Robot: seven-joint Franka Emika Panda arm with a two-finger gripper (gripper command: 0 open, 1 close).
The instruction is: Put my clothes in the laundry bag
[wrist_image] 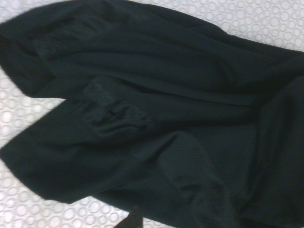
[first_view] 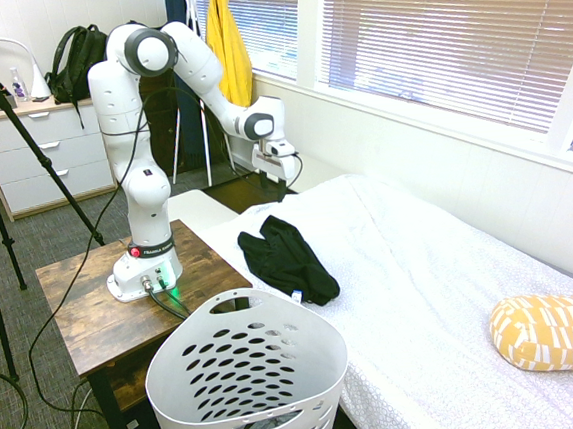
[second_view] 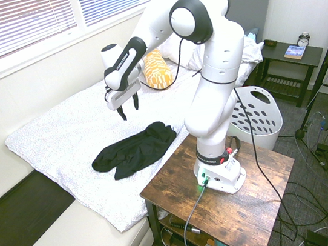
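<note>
The gripper [second_view: 128, 108] is held above the bed [second_view: 68, 133], pointing down, its two dark fingers [second_view: 123, 113] spread apart with nothing between them. It hangs in the air above the garment [second_view: 134, 151], clear of it — no contact is seen in either exterior view.

The garment, black and crumpled, is laid on the white patterned bedcover near the edge of the bed closest to the wooden table [second_view: 249, 209] that carries the arm. In the first exterior view a small white tag [first_view: 296, 296] is seen at its end nearest the basket [first_view: 247, 379]. In the wrist view the black cloth [wrist_image: 152, 118] fills most of the frame, folded over itself, with the ring-patterned cover showing around its edges.

The basket, white with oval holes, is stood on the floor just beside the table and the bed — well apart from the gripper. A yellow patterned pillow [first_view: 556, 331] is laid further along the bed.
</note>
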